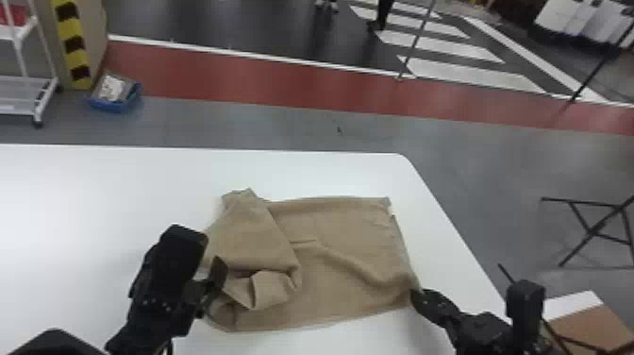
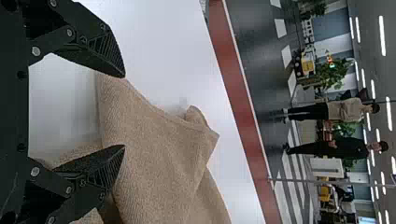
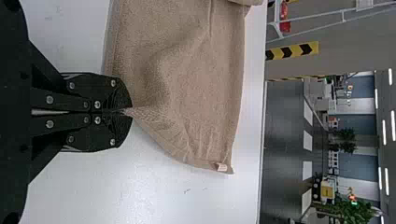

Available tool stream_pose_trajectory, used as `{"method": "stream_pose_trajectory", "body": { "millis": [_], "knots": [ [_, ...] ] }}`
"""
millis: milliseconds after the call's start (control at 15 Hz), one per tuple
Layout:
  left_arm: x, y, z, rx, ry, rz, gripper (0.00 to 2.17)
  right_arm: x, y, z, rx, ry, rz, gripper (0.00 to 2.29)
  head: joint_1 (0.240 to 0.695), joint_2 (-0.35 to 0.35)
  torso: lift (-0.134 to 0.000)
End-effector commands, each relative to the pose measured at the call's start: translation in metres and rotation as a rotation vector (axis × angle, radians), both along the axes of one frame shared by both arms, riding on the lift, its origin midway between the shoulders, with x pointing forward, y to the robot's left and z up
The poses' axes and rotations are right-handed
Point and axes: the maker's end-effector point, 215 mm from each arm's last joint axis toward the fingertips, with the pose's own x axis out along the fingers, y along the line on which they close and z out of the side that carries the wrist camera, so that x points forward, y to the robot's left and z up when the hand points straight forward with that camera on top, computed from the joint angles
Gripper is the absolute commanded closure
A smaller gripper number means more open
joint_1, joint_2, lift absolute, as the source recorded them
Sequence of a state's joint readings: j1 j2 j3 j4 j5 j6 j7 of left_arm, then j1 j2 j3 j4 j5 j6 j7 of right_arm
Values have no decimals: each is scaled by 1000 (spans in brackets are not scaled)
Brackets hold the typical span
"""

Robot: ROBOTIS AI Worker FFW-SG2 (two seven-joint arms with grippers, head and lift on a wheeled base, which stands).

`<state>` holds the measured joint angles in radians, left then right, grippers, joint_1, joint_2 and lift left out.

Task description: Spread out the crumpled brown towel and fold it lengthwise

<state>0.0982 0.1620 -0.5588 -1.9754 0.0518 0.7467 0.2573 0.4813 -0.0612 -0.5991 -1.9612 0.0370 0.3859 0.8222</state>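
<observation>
Got the brown towel on the white table, toward its right end. Right half mostly spread, with a ridge running to the near right corner; my right gripper has that corner pinched. Left part is doubled over and bunched on top, so that's the obstruction. My left gripper is at the towel's left side, fingers apart; can't tell if they touch cloth. Beyond the table, far left on the floor: blue bin, striped pillar, white cart. Black-legged stand off the right side.
</observation>
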Motion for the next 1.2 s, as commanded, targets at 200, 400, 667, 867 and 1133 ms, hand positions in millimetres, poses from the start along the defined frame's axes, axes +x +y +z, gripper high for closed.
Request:
{"method": "stream_pose_trajectory", "body": {
  "millis": [200, 400, 667, 867, 1133],
  "knots": [
    [12, 8, -6, 20, 7, 6, 417, 3, 7, 1, 3, -5, 8, 1450, 695, -350, -125],
    [15, 1, -19, 26, 32, -5, 417, 1, 2, 2, -1, -5, 1, 1450, 695, -350, -125],
    [26, 4, -27, 46, 42, 3, 421, 0, -5, 4, -9, -5, -3, 1450, 695, -350, -125],
    [33, 8, -22, 47, 34, 7, 799, 1, -6, 5, -12, -6, -4, 1450, 695, -350, -125],
    [40, 13, -25, 72, 47, 10, 822, 5, -6, 7, -17, -11, -3, 1450, 695, -350, -125]
  ]
}}
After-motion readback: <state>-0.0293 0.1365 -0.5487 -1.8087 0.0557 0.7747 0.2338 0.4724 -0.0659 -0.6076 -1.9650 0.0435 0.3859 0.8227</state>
